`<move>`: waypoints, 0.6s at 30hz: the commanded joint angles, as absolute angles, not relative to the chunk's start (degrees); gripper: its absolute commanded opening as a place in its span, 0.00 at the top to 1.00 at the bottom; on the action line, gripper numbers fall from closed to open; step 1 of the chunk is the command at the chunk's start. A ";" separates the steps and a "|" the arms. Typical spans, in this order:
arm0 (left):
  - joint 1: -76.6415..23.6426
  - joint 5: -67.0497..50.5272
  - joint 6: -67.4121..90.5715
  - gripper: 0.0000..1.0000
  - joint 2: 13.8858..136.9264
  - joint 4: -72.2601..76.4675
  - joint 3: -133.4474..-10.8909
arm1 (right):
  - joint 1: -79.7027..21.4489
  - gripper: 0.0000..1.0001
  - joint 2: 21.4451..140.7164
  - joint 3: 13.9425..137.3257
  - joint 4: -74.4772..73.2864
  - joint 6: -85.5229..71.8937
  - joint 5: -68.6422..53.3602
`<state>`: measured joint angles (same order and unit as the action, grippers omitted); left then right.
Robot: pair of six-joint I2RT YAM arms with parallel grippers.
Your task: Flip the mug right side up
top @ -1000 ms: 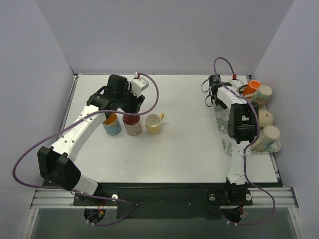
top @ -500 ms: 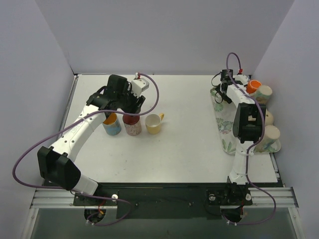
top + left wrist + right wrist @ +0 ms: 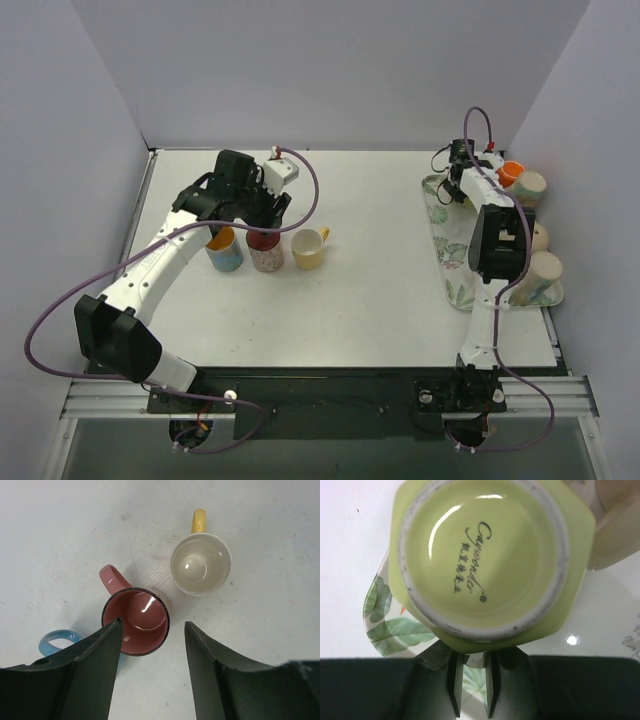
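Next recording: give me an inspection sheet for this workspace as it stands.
Surface: white table, no spills seen.
Job's things: green mug upside down on leaf tray.
Clutter: pink mug, yellow mug and blue mug upright; more mugs on the tray.
Grippers: left gripper open over pink mug; right gripper at green mug, grip unclear.
Cables: purple cables loop off both arms.
Surroundings: plain walls; nothing else seen.
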<state>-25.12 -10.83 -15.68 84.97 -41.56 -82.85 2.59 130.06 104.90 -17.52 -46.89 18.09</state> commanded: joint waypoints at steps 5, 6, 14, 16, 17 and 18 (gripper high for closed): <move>-24.96 -14.41 -16.70 0.38 82.00 -42.01 -85.08 | 1.94 1.00 117.28 94.94 -13.72 -43.77 10.38; -24.96 -14.76 -16.87 0.38 82.00 -42.19 -85.17 | 1.85 1.00 115.59 93.09 -12.67 -42.99 8.46; -26.54 -22.23 -18.02 0.37 79.63 -35.61 -78.59 | -1.75 1.00 96.97 79.73 -9.49 -42.19 -2.28; -27.76 -23.38 -17.93 0.28 78.14 -30.70 -74.72 | -2.72 1.00 93.45 77.18 -9.14 -42.63 -4.82; -28.38 -22.33 -16.28 0.19 77.61 -25.98 -71.40 | -3.33 1.00 92.21 75.51 -9.23 -43.24 -6.84; -30.22 -19.89 -15.65 0.17 76.22 -22.45 -69.54 | -3.77 1.00 89.85 74.54 -9.14 -43.85 -8.33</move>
